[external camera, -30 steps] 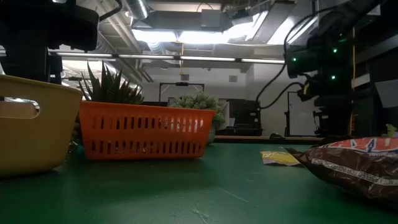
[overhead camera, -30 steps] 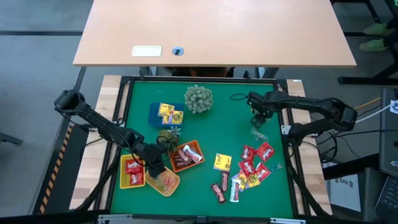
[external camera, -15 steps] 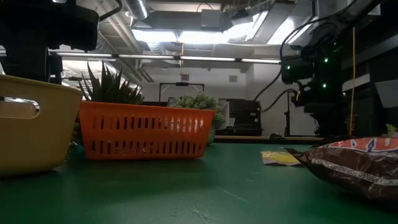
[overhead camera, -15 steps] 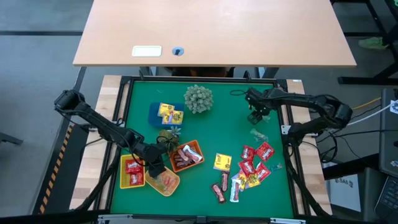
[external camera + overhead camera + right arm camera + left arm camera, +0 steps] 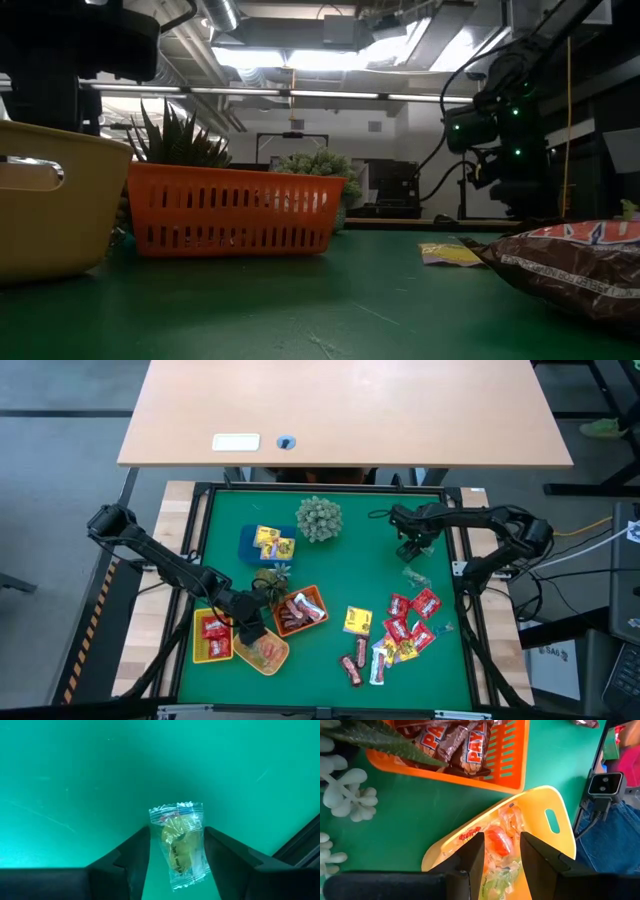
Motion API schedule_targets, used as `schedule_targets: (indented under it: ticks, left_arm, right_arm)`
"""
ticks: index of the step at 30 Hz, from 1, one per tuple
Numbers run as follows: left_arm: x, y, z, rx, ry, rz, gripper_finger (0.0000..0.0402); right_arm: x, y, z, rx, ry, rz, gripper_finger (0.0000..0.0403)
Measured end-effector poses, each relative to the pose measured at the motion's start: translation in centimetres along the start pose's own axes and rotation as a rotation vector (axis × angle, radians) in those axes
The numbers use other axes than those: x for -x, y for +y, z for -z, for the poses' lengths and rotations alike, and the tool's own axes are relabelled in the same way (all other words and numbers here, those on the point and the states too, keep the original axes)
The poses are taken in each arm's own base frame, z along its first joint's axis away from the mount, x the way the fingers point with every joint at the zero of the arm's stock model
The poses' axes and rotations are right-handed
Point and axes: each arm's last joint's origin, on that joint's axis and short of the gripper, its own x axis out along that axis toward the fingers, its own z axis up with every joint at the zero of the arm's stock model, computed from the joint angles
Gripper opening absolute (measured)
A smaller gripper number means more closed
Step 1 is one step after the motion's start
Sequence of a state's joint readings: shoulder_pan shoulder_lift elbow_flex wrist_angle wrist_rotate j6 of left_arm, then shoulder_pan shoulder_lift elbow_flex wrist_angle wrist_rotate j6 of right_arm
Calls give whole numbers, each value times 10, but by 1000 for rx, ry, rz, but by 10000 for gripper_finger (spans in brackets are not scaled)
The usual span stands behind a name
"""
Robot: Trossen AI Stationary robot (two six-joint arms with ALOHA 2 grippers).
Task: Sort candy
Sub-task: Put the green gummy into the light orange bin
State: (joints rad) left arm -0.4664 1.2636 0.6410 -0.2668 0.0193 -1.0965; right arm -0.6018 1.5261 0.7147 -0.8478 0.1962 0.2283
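the small clear-wrapped yellowish candy [image 5: 179, 842] lay on the green mat's right side between the closing fingers of the right gripper [image 5: 407, 547], which over the last second had lowered toward it. the left gripper [image 5: 250, 632] stayed part open and empty over the yellow plastic tray [image 5: 555, 805] of similar candies, the likely destination.

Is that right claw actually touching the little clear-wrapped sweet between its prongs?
Cannot tell. In the right wrist view the clear-wrapped sweet sits between the right gripper fingers, its wrapper edges meeting them, but no view shows plainly whether they press it.
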Motion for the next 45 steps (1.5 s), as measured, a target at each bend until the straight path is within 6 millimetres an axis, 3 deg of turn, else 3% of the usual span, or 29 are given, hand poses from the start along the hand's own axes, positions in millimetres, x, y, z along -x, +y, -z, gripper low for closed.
schedule_targets:
  ticks: [14,24,29,34,40,45]
  left_arm:
    - [1,-14,-8,-20,-113,134,111]
    - [13,-40,-26,-242,-417,333,111]
    - [16,-42,-30,-381,-562,256,111]
    - [18,-41,-35,-489,-690,133,111]
    - [21,-39,-44,-552,-751,86,111]
    - [21,-35,-51,-594,-772,44,111]
  right_arm:
    - [2,3,-2,50,8,-107,44]
    - [31,20,-23,82,-28,-604,31]
    - [52,51,-29,227,-115,-820,32]
    - [77,94,-31,421,-288,-969,32]
    - [113,144,-25,669,-651,-1117,32]
    - [147,171,-16,760,-1006,-1194,33]
